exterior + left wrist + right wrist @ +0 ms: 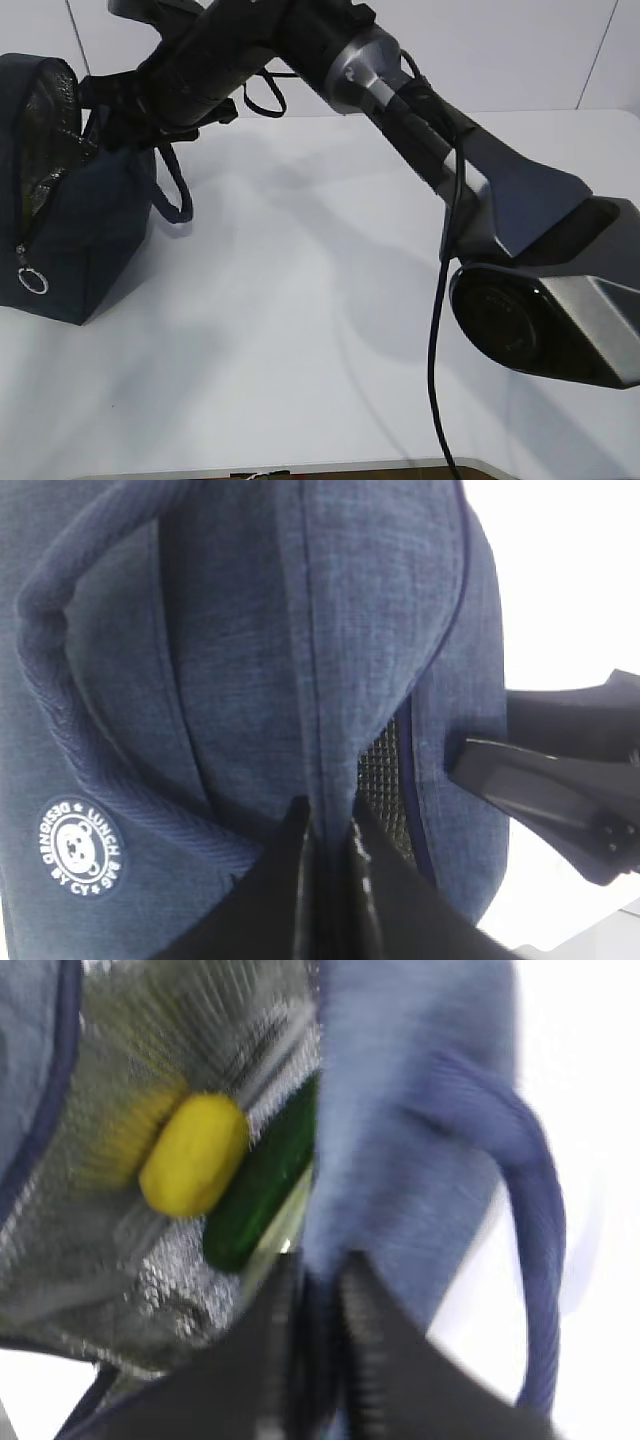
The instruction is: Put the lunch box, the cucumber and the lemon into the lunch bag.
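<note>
Item one, far left of the tabletop: the lunch bag, dark navy fabric, standing upright, its silvery lining exposed at the open top. A ring pull hangs from the zipper down its near left edge. One loop handle droops over the right side; a round white label with a bear face shows on the cloth in my left wrist view.

Item two, inside the bag: the lemon, bright yellow, lying against the lining, with the cucumber dark green just beside it on the right, the two touching. A pale strip under the cucumber may be the lunch box; I cannot tell.

Item three, my left gripper: fingers together, pinched on a fold of the bag's cloth beside the mesh-lined opening.

Item four, my right gripper: fingers close together with the bag's blue wall between them at the rim; the picture is blurred, so I cannot tell whether they clamp it.

Item five, in the way: my right arm crosses the exterior view from near right to the bag, hiding its gripper there. Its black cable hangs over the white tabletop.
</note>
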